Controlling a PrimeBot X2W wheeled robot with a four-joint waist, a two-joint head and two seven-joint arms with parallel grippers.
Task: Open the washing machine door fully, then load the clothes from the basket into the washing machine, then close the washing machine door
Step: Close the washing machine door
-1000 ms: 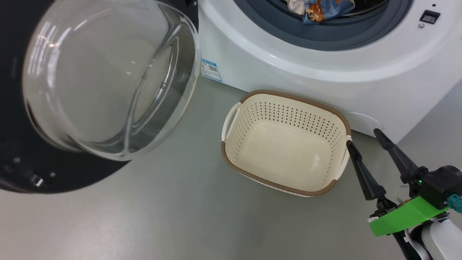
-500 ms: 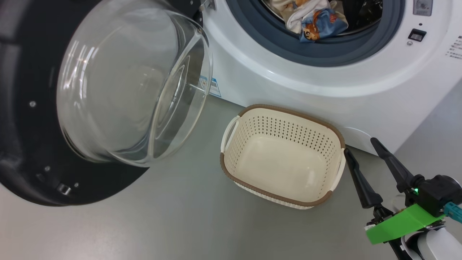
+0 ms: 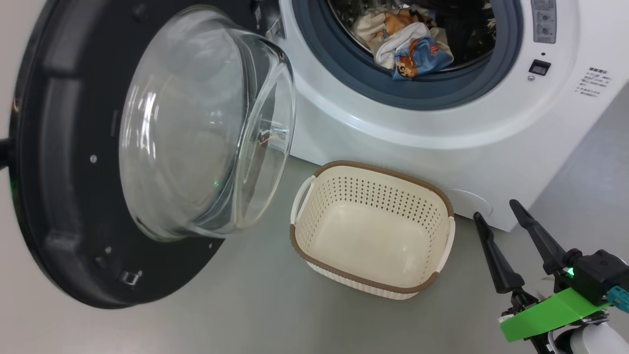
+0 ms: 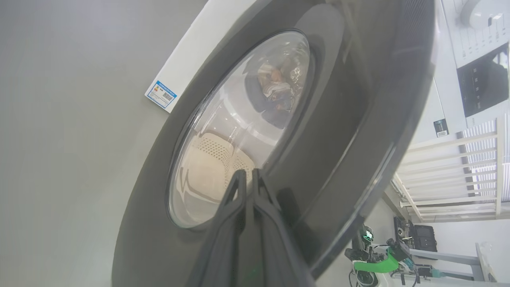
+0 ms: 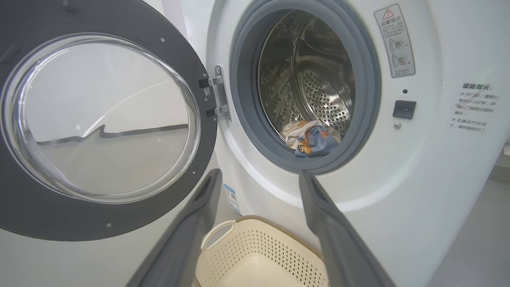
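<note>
The washing machine door [image 3: 64,196] stands open; left claw [image 4: 248,172] pinched together facing it, right claw [image 3: 495,208] spread, empty.

The head camera is looking steeply down, while both wrist cameras are facing the washing machine door [image 4: 350,119], left close outside, right farther inside.

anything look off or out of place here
Nothing is spilled or damaged. One oddity: the clothes sit at the very front of the drum, the blue one draped onto the lower lip of the gasket, where the washing machine door might pinch it when closed. The basket stands upright and empty.
</note>
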